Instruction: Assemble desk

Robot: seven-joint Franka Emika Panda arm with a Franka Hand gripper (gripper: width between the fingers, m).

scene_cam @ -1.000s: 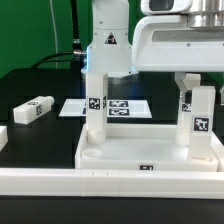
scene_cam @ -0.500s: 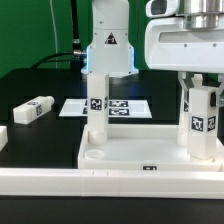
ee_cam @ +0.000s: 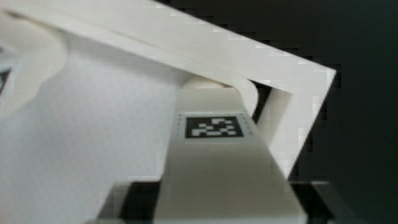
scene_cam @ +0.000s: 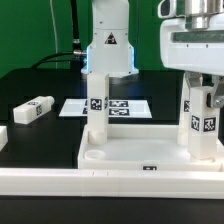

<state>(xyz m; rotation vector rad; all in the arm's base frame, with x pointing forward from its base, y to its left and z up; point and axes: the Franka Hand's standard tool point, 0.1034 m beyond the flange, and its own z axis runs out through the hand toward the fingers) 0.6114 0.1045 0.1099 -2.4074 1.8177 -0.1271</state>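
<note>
The desk top [scene_cam: 130, 152] lies rim-up on the black table [scene_cam: 45, 88]. A first leg [scene_cam: 96, 112] stands upright in its rear socket at the exterior view's left. The gripper [scene_cam: 198, 90] grasps a second leg [scene_cam: 200, 130], upright in the socket at the exterior view's right. A third leg [scene_cam: 33, 110] lies loose on the table, well apart.

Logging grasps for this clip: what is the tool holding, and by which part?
A white leg, gripped by the tool at its upper end, upright on the desk top corner.
</note>
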